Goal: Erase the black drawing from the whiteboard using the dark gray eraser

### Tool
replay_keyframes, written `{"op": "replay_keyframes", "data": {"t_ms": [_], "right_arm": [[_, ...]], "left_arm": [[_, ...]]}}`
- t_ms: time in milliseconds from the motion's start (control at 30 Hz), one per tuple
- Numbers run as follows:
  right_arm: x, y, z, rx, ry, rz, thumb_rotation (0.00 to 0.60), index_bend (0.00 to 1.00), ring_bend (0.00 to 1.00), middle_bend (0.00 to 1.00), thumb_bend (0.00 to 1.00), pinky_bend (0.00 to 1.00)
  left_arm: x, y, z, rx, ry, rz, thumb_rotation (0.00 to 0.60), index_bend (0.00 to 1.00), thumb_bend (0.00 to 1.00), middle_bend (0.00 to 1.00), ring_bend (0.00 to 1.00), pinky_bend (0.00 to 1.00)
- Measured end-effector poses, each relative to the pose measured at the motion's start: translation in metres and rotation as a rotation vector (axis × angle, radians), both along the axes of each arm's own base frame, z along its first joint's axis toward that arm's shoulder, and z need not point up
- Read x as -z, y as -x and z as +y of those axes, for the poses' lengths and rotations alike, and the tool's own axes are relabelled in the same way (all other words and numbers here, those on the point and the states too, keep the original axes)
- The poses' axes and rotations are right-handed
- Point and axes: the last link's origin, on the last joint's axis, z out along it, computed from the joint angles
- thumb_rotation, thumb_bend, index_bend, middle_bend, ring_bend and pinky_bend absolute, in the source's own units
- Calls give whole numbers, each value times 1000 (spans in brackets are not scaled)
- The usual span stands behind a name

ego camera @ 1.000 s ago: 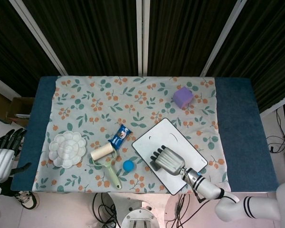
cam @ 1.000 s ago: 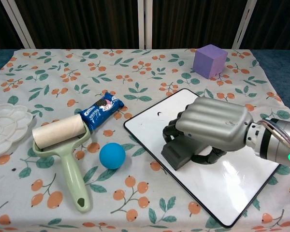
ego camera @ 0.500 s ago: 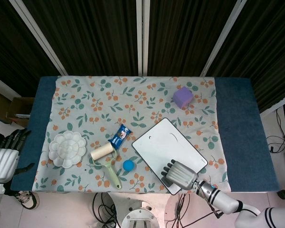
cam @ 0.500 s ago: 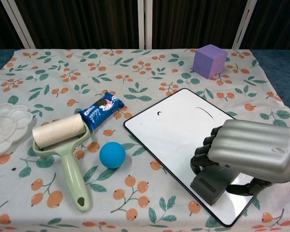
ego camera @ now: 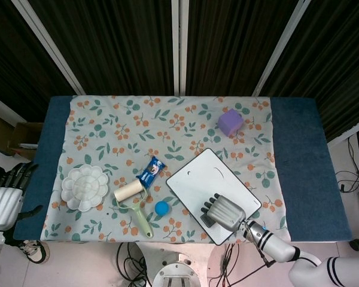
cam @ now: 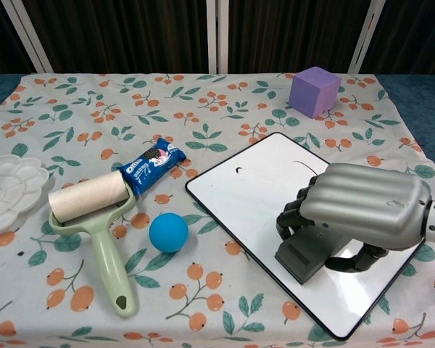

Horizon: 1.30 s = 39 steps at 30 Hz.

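Observation:
The whiteboard (cam: 246,196) (ego camera: 197,179) lies tilted on the flowered cloth at the right front. Two thin black marks remain on it, a short one (cam: 238,171) near its left corner and a curved one (cam: 302,164) (ego camera: 217,172) further right. My right hand (cam: 362,206) (ego camera: 224,212) grips the dark gray eraser (cam: 304,254) (ego camera: 208,219) and presses it on the board's near half, in front of the marks. My left hand (ego camera: 1,200) hangs off the table's left edge, holding nothing, with its fingers apart.
A purple cube (cam: 315,90) stands behind the board. Left of the board lie a blue ball (cam: 167,233), a green-handled lint roller (cam: 94,217), a blue cookie packet (cam: 152,165) and a white flower-shaped palette (cam: 7,190).
My right hand with the eraser slid from the board's middle toward its near edge, then came partway back toward the middle. The left hand barely moved.

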Motion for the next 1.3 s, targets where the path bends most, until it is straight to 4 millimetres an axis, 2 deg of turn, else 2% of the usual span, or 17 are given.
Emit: {"op": "replay_keyframes", "data": {"t_ms": [167,433,733,1033,1300], "right_arm": [[13,-3,-19,29,46,-19,600,903,689,784,316,796],[29,-17,-73,118,163,-73,600,903,689,784,316,796],[43,-28,-114,184,226,-74,600,903,689,785,317,796],[54,-55,-133,172,250,-113,600,903,689,785,317,796],[68,-76,-131,146,223,-112,600,904,689,786,319,798]], "left_arm": [[-1,1,1,0,-3,-3,600,76,0,72,36,161],[-6,5,0,-9,-13,-2,600,75,0,72,36,161],[-10,8,0,-18,-21,2,600,76,0,72,36,161],[-11,10,0,-27,-21,3,600,76,0,72,36,161],[-13,11,-1,-32,-24,3,600,75,0,72,36,161]]}}
